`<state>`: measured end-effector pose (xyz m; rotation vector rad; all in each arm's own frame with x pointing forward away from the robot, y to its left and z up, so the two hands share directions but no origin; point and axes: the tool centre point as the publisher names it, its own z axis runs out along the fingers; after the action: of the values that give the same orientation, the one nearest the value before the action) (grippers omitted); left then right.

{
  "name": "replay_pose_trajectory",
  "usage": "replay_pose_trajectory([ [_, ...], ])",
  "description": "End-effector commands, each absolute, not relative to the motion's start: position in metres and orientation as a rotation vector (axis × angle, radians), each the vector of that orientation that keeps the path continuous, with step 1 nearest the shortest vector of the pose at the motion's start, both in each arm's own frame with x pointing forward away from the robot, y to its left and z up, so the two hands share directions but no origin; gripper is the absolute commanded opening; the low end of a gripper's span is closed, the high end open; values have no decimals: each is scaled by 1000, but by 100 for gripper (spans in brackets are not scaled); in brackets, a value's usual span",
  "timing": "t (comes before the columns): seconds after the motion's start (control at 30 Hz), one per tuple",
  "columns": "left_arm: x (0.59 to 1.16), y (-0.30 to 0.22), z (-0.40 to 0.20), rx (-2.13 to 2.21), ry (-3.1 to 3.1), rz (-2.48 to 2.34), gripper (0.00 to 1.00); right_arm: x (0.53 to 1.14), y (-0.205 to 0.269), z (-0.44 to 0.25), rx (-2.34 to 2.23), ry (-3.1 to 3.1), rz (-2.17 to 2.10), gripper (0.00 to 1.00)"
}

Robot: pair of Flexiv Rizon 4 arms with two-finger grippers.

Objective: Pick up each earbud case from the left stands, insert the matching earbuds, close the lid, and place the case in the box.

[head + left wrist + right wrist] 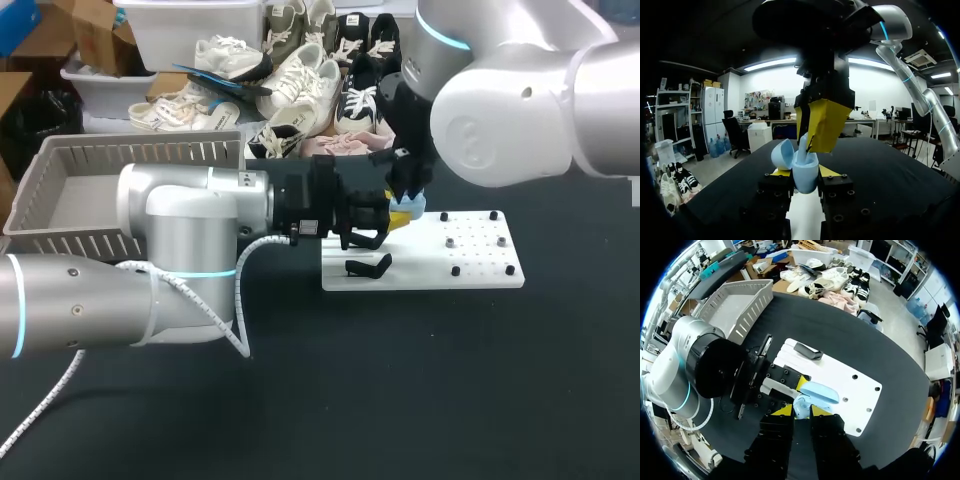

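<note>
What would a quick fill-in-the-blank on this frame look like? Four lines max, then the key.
1. The left tool is shut on a light ____ case.
2. The case's lid is ____.
3. The right tool reaches the case from ____.
4. The board on the table is ____.

Missing words: blue; open; above; white.

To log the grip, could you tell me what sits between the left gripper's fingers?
The open blue case sits there, with the left gripper touching it from both sides; the left wrist view shows this best.
</note>
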<state>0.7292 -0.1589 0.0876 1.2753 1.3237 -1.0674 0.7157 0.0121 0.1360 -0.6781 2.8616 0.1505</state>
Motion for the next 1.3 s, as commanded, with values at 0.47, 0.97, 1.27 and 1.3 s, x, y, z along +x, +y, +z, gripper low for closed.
replay_pose_trajectory([
  [0.47, 728, -159, 88, 1272, 1322, -1065, 0, 720, 15, 134, -680, 2874, 126, 0],
  [0.97, 728, -159, 88, 1272, 1322, -1065, 0, 721, 13, 133, -670, 2882, 118, 18],
  [1.27, 728, -159, 88, 1272, 1322, -1065, 0, 722, 12, 133, -666, 2886, 111, 29],
  [1.3, 728, -159, 88, 1272, 1322, -1065, 0, 722, 12, 133, -667, 2886, 111, 29],
])
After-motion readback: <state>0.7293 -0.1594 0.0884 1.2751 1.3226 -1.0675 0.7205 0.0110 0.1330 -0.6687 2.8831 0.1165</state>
